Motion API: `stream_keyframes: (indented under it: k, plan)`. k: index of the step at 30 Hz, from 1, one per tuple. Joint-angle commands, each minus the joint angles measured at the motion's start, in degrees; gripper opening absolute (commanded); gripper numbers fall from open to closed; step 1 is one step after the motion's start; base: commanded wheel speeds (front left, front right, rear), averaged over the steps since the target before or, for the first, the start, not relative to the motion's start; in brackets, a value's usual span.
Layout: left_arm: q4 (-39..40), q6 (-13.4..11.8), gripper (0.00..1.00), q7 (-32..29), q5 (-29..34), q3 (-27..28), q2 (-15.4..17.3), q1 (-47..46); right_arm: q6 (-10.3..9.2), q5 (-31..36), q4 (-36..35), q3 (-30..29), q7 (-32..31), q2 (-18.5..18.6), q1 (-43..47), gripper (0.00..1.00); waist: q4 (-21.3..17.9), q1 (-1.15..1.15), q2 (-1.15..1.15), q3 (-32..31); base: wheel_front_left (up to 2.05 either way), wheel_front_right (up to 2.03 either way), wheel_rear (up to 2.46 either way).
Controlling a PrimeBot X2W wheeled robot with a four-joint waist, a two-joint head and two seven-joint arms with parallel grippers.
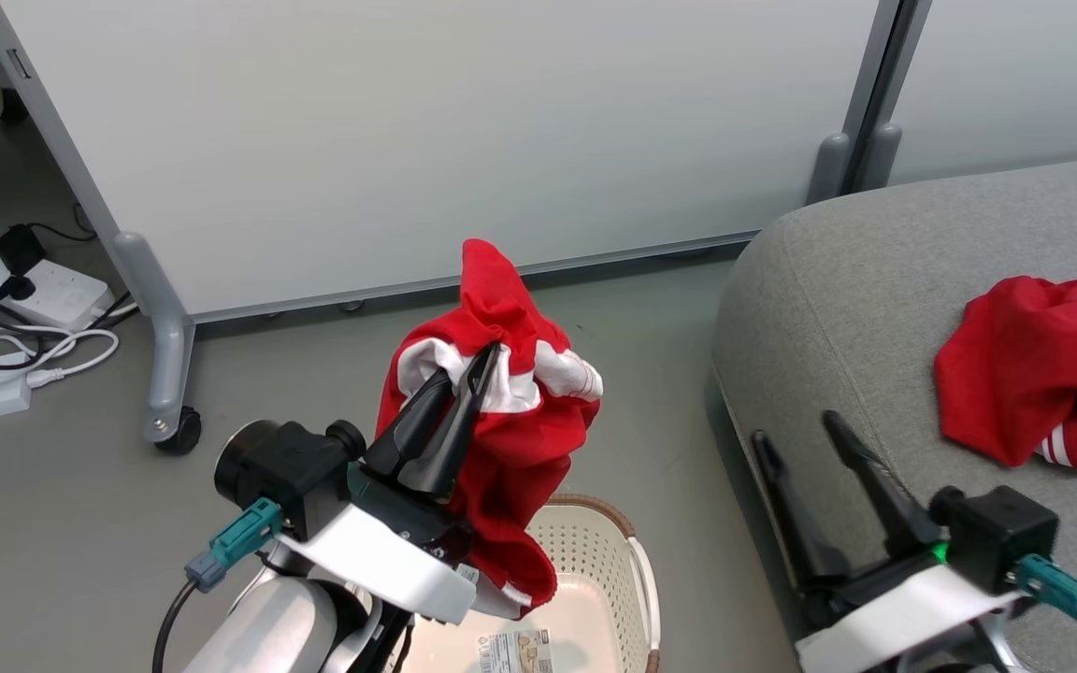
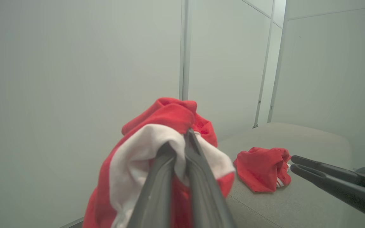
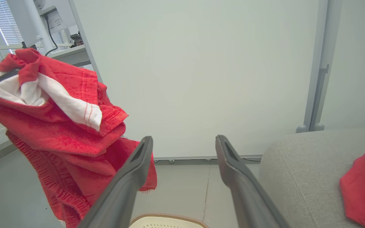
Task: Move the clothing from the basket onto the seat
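My left gripper (image 1: 468, 369) is shut on a red garment with white panels (image 1: 501, 439), lifted above the cream basket (image 1: 627, 561); the cloth drapes down to the basket's rim. In the left wrist view the fingers (image 2: 198, 177) pinch the white part of the garment (image 2: 157, 145). A second red garment (image 1: 1039, 374) lies crumpled on the grey sofa (image 1: 856, 271) at the right. My right gripper (image 1: 796, 425) stands open and empty over the sofa's front edge. The right wrist view shows the held garment (image 3: 59, 126) at its left, the sofa (image 3: 303, 164) and the lying garment (image 3: 364, 186).
A pale grey wheeled partition (image 1: 408, 131) stands behind, with its leg and castor (image 1: 169, 411) at the left. A power strip and cables (image 1: 24, 308) lie on the floor at the far left. A barcode label (image 1: 512, 650) shows on the basket's floor.
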State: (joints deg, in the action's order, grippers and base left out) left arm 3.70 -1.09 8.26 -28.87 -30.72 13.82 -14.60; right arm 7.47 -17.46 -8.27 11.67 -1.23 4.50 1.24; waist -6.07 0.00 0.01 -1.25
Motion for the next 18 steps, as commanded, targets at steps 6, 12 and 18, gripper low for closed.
stream_keyframes:
  k: [6,12,18]
  plan:
    - [0.15,-0.28,0.0,-0.04,0.17,-0.18,0.15,-1.93,0.05,-2.52,0.5,9.1,-0.62,1.3,-4.88,1.0,0.84,0.0,-0.01,0.87,0.0,0.0,0.0]
    - [-0.46,0.28,0.0,-0.23,0.34,-1.13,-0.47,-2.93,0.05,-5.98,5.33,18.56,-0.7,1.73,-10.84,1.0,1.88,0.0,-0.01,1.48,0.0,0.0,0.0]
    - [-0.66,0.8,0.0,0.07,0.28,-2.16,-1.18,-3.85,0.05,-7.66,13.5,27.08,1.93,1.6,-19.09,1.0,3.25,0.0,-0.01,2.49,0.0,0.0,0.0]
